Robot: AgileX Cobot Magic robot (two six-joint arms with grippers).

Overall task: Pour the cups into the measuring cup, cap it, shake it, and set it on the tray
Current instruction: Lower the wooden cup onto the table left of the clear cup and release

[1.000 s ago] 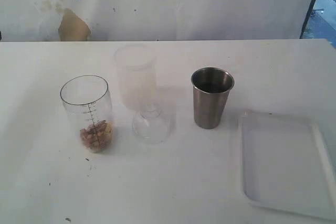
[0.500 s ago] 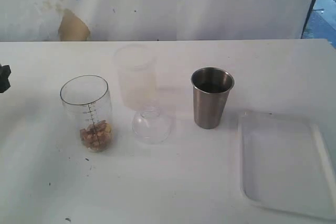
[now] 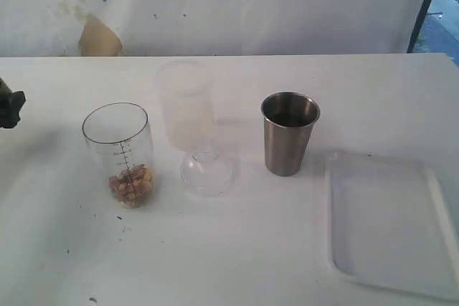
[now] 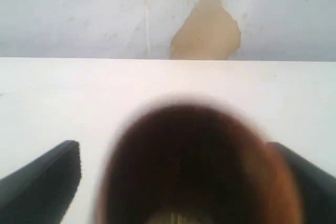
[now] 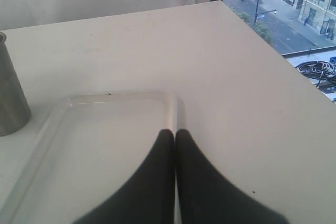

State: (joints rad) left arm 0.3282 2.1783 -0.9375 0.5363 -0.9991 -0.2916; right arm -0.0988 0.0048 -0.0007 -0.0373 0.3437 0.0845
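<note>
The clear measuring cup (image 3: 118, 154) is seen standing upright and uncapped on the white table (image 3: 237, 263), with a small heap of nuts (image 3: 131, 184) lying in its base. A frosted plastic cup (image 3: 185, 102) is set just beside it and slightly farther back, and a clear domed lid (image 3: 207, 170) is laid on the table in front of that cup. The stainless-steel tumbler (image 3: 289, 134) is placed upright near the middle, and the white tray (image 3: 391, 227) is found to its right, near it but apart. A tan patch (image 3: 99, 37) is noted on the wall (image 3: 287, 5) behind. In the left wrist view, the left gripper (image 4: 173, 153) is shown with its jaws spread on either side of the small brown cup (image 4: 194, 171), which is blurred by closeness. A strip of table is visible between one finger (image 4: 47, 182) and the cup's side, while contact on the other side cannot be made out. The right gripper (image 5: 175, 132) is held short of the tray, on its near side, its jaws pressed together.
</note>
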